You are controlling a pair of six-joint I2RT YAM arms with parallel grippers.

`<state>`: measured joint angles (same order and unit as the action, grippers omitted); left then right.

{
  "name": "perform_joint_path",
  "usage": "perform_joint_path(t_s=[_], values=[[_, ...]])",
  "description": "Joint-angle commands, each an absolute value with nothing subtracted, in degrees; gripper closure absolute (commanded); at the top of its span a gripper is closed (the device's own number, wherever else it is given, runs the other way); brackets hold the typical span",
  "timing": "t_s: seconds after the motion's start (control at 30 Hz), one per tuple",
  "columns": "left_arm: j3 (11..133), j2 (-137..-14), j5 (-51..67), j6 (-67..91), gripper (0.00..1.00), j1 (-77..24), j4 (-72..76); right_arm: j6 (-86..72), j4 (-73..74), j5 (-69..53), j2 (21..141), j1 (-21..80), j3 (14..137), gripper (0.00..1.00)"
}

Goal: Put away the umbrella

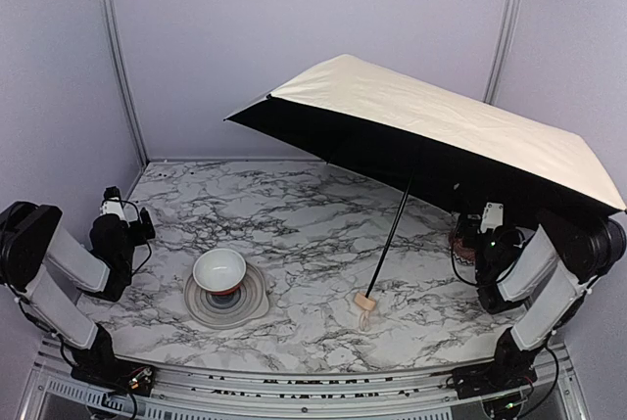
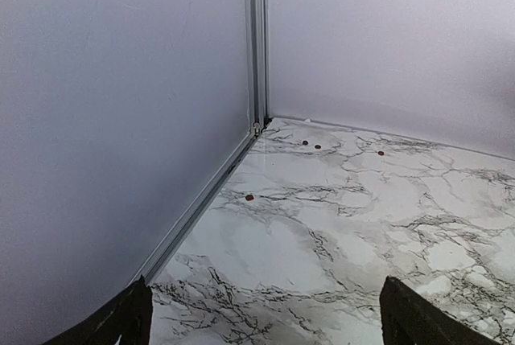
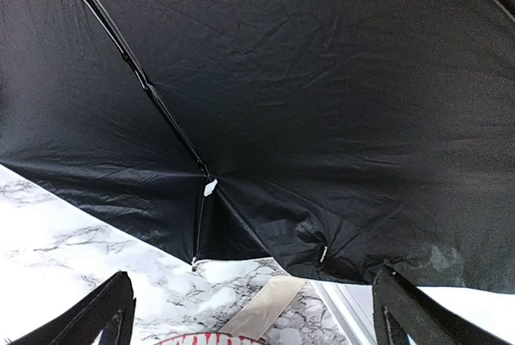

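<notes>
From above, the open folding umbrella [image 1: 441, 116] of cream fabric and black lining is leaning over the right side of the white veined marble table [image 1: 294, 214]. Its thin black shaft [image 1: 391, 234] is slanting down to the small tan handle [image 1: 365, 301], which is lying on the marble. A white bowl [image 1: 218, 268] is sitting on a round grey plate [image 1: 253, 303] at the left.

In the left wrist view, the left gripper [image 2: 265, 325] is hanging over the marble, jaws spread, grasping nothing.

In the right wrist view, the right gripper [image 3: 249, 313] is gaping likewise, empty, beneath the umbrella's dark underside.

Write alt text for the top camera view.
An open cream umbrella, black inside, leans on a marble table, its tan handle down in front. A white bowl sits left; left arm and right arm are folded at the sides.
</notes>
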<state>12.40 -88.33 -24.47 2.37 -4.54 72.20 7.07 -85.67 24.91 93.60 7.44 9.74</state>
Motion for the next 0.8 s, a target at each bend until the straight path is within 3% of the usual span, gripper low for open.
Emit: perform_joint_path(t_s=[0.0,0.27,0.37,0.5,0.57,0.77], values=[[12.83,-87.63,-24.86,2.69,0.01,-4.31,74.11,5.64,-84.71,24.37,92.96,6.44,11.01,0.00],[13.59,-86.09,-23.81,2.19,0.01,-4.03,72.43,5.83,-85.25,24.31,93.07,6.41,10.94,0.00],[18.32,-76.14,-22.33,1.87,0.01,-4.08,56.34,5.49,-84.11,24.09,92.89,6.21,11.28,0.00],[20.98,-67.18,-16.90,10.55,0.01,-5.27,54.08,5.49,-84.58,24.02,92.86,6.20,11.03,0.00],[23.73,-64.59,-16.02,12.22,0.01,-10.21,50.04,5.61,-85.08,24.14,92.94,6.20,10.86,0.00],[30.40,-65.01,-27.59,4.21,0.08,-39.34,41.46,5.59,-84.82,24.21,92.99,6.15,10.99,0.00]])
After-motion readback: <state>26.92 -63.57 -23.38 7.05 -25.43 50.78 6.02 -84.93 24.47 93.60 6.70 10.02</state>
